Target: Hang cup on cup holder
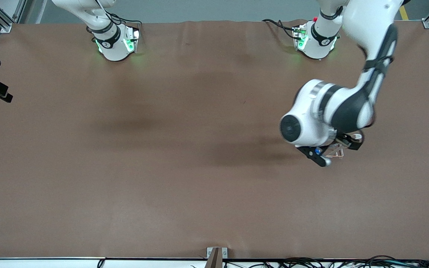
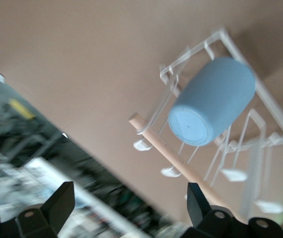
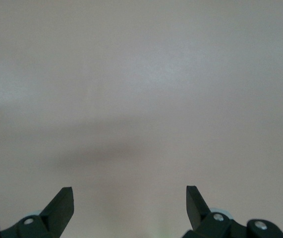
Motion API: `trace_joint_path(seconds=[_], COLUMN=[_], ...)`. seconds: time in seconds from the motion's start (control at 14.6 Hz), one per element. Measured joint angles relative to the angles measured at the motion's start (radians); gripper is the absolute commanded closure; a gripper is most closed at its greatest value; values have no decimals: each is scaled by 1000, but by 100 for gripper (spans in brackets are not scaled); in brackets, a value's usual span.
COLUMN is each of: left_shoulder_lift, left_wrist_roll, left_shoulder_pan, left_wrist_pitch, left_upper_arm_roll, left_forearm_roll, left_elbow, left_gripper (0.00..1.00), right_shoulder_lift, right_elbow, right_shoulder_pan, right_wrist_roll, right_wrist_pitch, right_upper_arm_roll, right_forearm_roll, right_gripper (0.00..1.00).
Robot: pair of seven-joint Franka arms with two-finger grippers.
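Note:
In the left wrist view the light-blue cup (image 2: 211, 101) hangs upside down on a prong of the white wire cup holder (image 2: 260, 94), with its base toward the camera, beside the wooden rod (image 2: 171, 148). My left gripper (image 2: 130, 206) is open and empty, above the holder and apart from the cup. In the front view the left arm's wrist covers the cup, and only a corner of the holder (image 1: 336, 152) shows under the left gripper (image 1: 324, 154). My right gripper (image 3: 130, 203) is open and empty over bare surface.
The brown table mat (image 1: 162, 149) spreads across the front view. The right arm stays folded near its base (image 1: 116, 42). The table's edge and clutter below it (image 2: 42, 163) show in the left wrist view.

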Motion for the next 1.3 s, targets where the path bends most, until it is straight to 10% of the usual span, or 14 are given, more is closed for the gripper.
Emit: trace_joint_path(seconds=[0.61, 1.3], left_shoulder_lift=[-312, -569], left_wrist_roll=[-105, -111], left_shoulder_pan=[109, 115], left_wrist_pitch=[220, 232], left_upper_arm_roll=[220, 281], left_forearm_roll=[-599, -709], left_elbow=[-8, -172], left_gripper=[0, 0], right_shoulder_lift=[-2, -6], right_elbow=[-2, -2], right_shoulder_pan=[0, 0], right_wrist_roll=[-2, -3], right_wrist_pitch=[-1, -5], right_upper_arm_roll=[-1, -1], right_forearm_roll=[0, 0], right_gripper=[0, 0])
